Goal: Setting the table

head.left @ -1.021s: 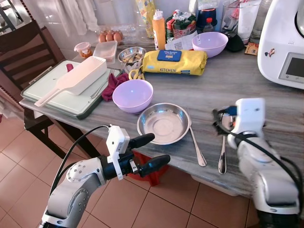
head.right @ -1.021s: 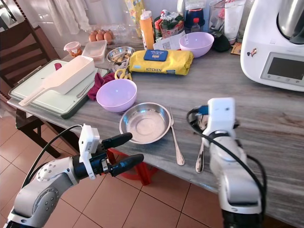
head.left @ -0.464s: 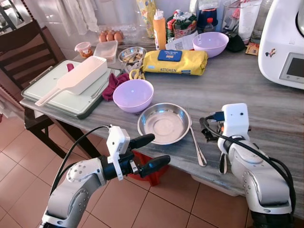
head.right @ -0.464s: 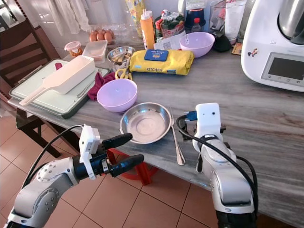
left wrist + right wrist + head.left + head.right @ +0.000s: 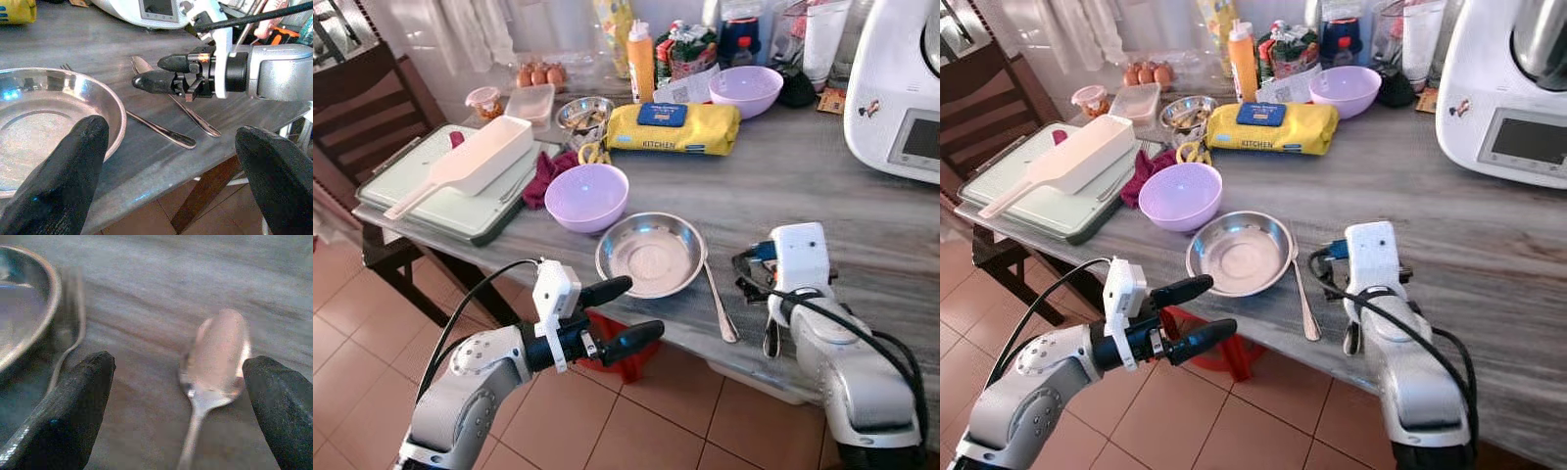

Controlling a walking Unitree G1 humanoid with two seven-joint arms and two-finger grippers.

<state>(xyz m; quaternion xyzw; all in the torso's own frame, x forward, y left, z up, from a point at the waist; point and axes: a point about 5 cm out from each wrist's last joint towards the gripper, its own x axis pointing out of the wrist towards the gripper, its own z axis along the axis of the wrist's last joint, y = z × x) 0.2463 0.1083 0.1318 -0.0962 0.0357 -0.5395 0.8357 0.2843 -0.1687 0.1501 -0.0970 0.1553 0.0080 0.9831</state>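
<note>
Nearest, below the table edge: left gripper (image 5: pixel 619 315), fingers spread wide, empty, pointing toward the steel plate (image 5: pixel 651 255) from over the tiled floor (image 5: pixel 372 333). Right gripper (image 5: pixel 161 73) low above the table (image 5: pixel 803 166), fingers parted wide on either side of the spoon (image 5: pixel 215 357), not touching it. Spoon flat on the table near the front edge, right of the plate, long axis front to back, handle toward the edge, bowl toward the far side; mostly hidden under the right wrist in the head views. Fork (image 5: pixel 717 299) just beside the plate's right rim, lying front to back, slightly slanted. Beyond, a purple bowl (image 5: pixel 586 196), then a tray (image 5: pixel 411 201) with a white scoop (image 5: pixel 475 162). Farther, a yellow packet (image 5: pixel 674 127), second purple bowl (image 5: pixel 745 90), bottles partly cut off.
</note>
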